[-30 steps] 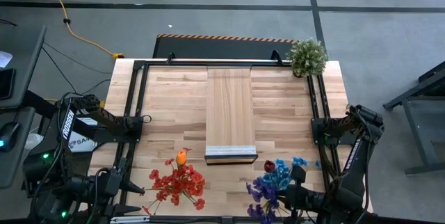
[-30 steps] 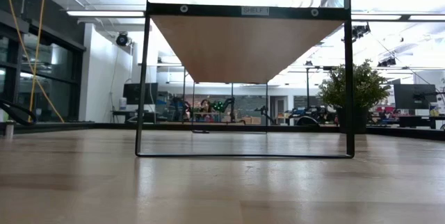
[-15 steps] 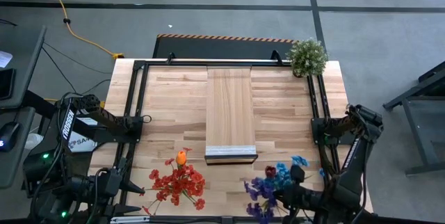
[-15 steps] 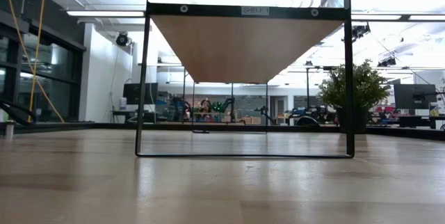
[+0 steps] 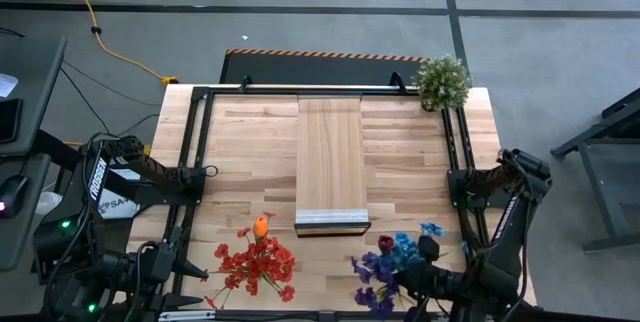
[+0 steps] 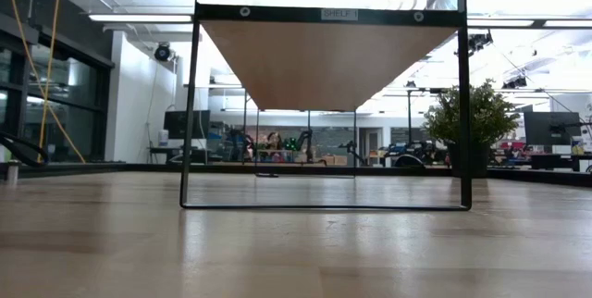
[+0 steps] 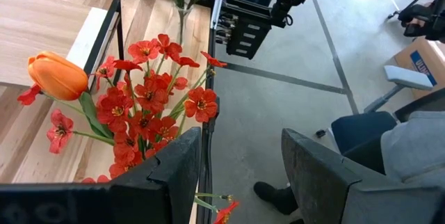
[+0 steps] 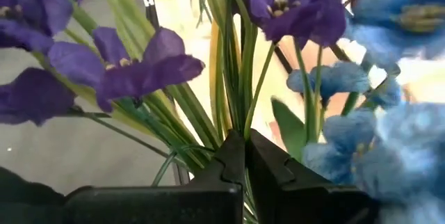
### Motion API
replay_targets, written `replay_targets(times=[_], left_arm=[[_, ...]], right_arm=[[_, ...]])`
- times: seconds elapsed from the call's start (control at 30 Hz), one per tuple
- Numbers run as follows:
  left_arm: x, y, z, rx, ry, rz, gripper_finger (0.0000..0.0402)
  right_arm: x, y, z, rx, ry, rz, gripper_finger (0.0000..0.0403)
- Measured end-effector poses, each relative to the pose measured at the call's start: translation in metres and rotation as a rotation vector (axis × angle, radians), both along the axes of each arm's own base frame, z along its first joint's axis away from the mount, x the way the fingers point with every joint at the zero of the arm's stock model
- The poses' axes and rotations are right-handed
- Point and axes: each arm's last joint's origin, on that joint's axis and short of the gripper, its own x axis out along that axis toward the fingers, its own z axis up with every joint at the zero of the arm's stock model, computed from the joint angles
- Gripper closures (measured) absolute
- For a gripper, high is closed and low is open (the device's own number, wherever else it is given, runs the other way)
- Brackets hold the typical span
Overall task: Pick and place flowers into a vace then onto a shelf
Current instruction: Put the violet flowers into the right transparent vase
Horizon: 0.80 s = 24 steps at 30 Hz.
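A bunch of red flowers (image 5: 255,264) with one orange tulip (image 7: 57,76) stands at the table's near left part, in front of my left gripper (image 5: 198,274). In the left wrist view its fingertips (image 7: 241,137) stand apart and the stems run down behind one finger. My right gripper (image 5: 408,280) at the near right is shut on a bunch of purple and blue flowers (image 5: 392,262). The shelf (image 5: 330,162) stands on a black frame at mid-table. I see a clear glass vase. My left gripper holds nothing. One finger (image 7: 174,175) hides part of the red bunch's stems. The heads stand up beyond the fingertips, clear of the table. My right gripper pinches the green stems (image 8: 233,123) of the purple and blue bunch between its two shut fingers (image 8: 271,175). The stems run on past the fingertips and the heads fan out beyond them.
A bushy potted plant (image 5: 441,82) stands at the table's far right corner. Black frame rails (image 5: 195,162) run along both sides of the table. A person's leg and shoe (image 7: 274,196) show on the floor beyond the table's near edge.
My right gripper has turned a little, and its purple and blue bunch has swung slightly toward the table's left. The left gripper and the red bunch have kept still.
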Motion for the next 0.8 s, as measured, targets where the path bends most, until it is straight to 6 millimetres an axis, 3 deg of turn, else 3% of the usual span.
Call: replay_targets(times=[0.3,0.8], left_arm=[[0.0,0.0,0.0,0.021,-0.005,-0.014,0.0169],[0.0001,0.0,0.0,0.021,-0.005,-0.013,0.0169]], right_arm=[[-0.0007,-0.0014,0.0026,0.013,0.001,0.002,0.0401],[0.0016,-0.0051,0.0,0.065,0.082,-0.012,0.0354]])
